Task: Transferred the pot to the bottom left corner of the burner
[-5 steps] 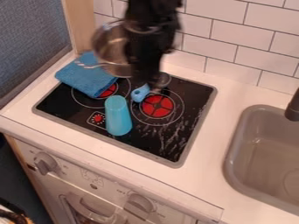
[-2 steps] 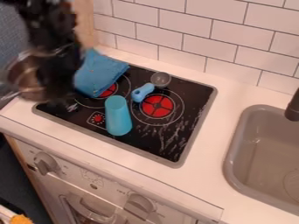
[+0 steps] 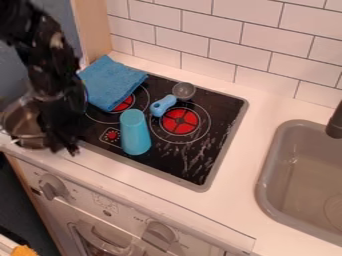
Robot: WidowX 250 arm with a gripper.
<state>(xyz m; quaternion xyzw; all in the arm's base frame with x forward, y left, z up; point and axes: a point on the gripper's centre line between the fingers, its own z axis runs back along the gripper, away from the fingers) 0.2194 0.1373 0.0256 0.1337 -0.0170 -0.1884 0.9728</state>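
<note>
The black arm [image 3: 37, 40] comes into the frame at the upper left, and its gripper [image 3: 63, 146] hangs at the left of the frame, over the left front part of the white surface [image 3: 287, 95]. The gripper is clamped on the metal pot [image 3: 23, 120], though the exact point of contact is lost against the dark parts. The pot is at the left edge of the frame, left of the black cooktop [image 3: 217, 107] and partly hidden by the gripper; whether its base touches the surface cannot be told.

A blue cloth [image 3: 110, 82] lies over the back left part of the cooktop, covering part of the left burner [image 3: 123, 105], whose red middle shows beside it. A tall teal tapered cylinder [image 3: 135, 132] is on the cooktop between the left burner and the right burner [image 3: 180, 121], nearer the front. A light blue object [image 3: 162, 106] lies at the upper left of the right burner, just beside a small, round, translucent grey thing [image 3: 184, 90].

The gray sink [image 3: 267, 170] is at the right, with a dark faucet [image 3: 335, 122] at the frame's edge. White tiles [image 3: 260, 50] line the wall. Below the surface, two knobs [image 3: 52, 186] show on the stove's front.
</note>
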